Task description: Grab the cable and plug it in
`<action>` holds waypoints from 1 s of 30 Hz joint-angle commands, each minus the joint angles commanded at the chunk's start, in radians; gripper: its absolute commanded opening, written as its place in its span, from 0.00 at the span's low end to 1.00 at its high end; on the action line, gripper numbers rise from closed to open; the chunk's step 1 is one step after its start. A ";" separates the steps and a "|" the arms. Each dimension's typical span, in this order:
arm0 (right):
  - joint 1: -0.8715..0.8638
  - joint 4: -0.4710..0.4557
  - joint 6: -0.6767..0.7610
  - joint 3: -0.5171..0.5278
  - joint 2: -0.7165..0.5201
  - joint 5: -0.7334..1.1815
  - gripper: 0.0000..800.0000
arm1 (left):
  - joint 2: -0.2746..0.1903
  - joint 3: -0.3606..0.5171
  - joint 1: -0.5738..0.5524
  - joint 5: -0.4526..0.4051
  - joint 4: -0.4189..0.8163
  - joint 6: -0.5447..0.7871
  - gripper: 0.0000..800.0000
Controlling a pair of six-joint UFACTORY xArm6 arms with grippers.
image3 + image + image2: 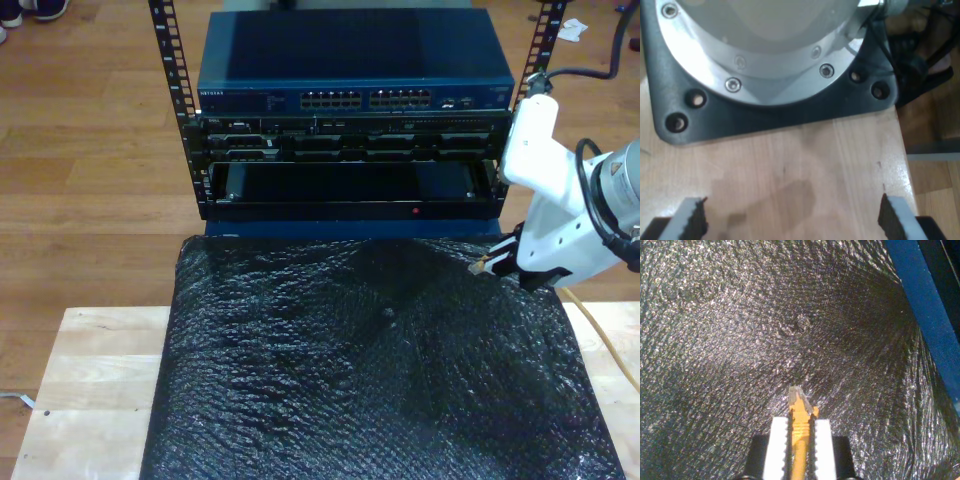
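My second gripper (801, 440) clenches the cable (800, 447), plug (796, 395) jutting toward ten o'clock over the black mat (380, 380). My first gripper (790, 220) gapes above the wooden table (790, 165).

Open air lay over the black bubble-wrap sheet (370, 370) between my second pincer (500, 262) and the rack (350, 150), whose blue switch front (350, 98) stood across the far side.
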 joint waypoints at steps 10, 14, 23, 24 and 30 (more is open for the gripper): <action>-0.002 0.000 0.000 0.000 -0.008 -0.002 0.00 | 0.018 -0.003 0.000 0.005 0.003 0.003 1.00; 0.000 0.000 0.003 0.002 -0.028 -0.002 0.00 | 0.018 -0.003 0.000 0.005 0.003 0.003 1.00; 0.012 0.003 -0.002 0.000 -0.035 -0.094 0.00 | 0.018 -0.003 0.000 0.005 0.003 0.003 1.00; 0.020 0.003 -0.002 0.000 -0.035 -0.109 0.00 | 0.018 -0.003 0.000 0.005 0.003 0.003 1.00; 0.041 0.000 0.000 0.000 -0.035 -0.163 0.00 | 0.017 -0.003 0.000 0.005 0.003 0.003 1.00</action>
